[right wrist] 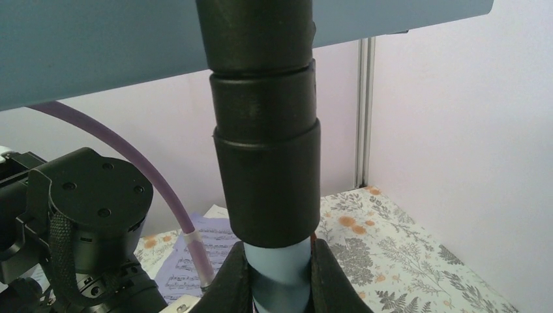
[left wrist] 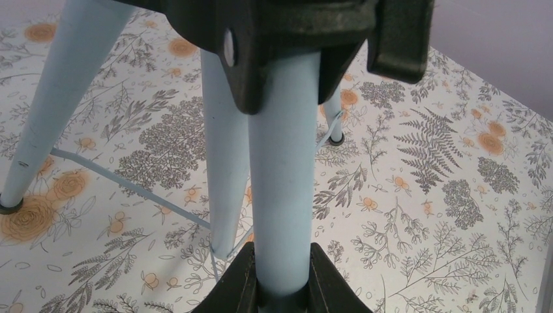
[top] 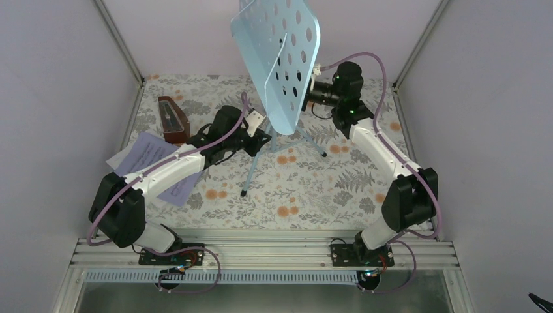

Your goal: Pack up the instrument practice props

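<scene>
The pale-blue perforated music stand [top: 280, 59] stands upright on its tripod legs [top: 251, 175] at mid-table. My left gripper [top: 263, 134] is shut on one of its tripod legs [left wrist: 283, 182], just under the black leg hub; both fingers [left wrist: 238, 283] press the leg. Behind the desk, my right gripper [top: 308, 98] is shut on the upper tube [right wrist: 280, 264], below the black collar [right wrist: 267, 182]. The reddish-brown metronome [top: 173, 120] stands at the back left. White and lilac sheet-music pages [top: 147, 153] lie under the left arm and also show as sheet music [right wrist: 189, 261] in the right wrist view.
A floral cloth [top: 313, 189] covers the table. Lilac walls and metal corner posts [top: 120, 39] close in the left, back and right sides. The left arm's wrist [right wrist: 85, 215] sits close beside the stand's tube. An aluminium rail [top: 261, 251] runs along the near edge.
</scene>
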